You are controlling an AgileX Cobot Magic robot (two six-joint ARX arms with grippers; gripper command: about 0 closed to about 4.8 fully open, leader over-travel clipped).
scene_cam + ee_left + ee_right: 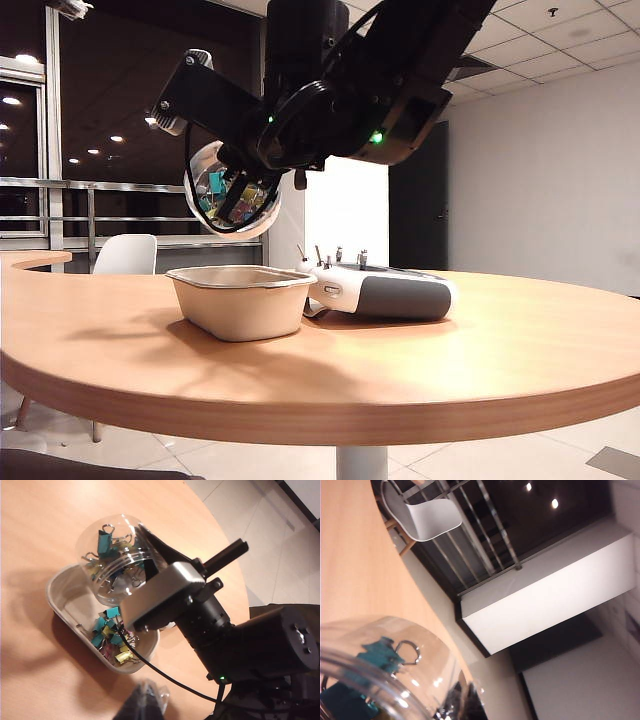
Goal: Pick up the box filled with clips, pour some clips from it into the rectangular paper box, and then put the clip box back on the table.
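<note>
Tilting above the pulp tray [243,300] on the bench [480,350], the clip jar [232,203] sits pinched in the right claw [145,567]; pour gently, mouth over the tray's middle. Left claw's state: closed and empty.

The right gripper [142,555] is holding the clear jar [117,555] tipped over the paper tray [62,582] sitting on the surface [45,670]; coloured clips [112,635] are lying in the tray.
</note>
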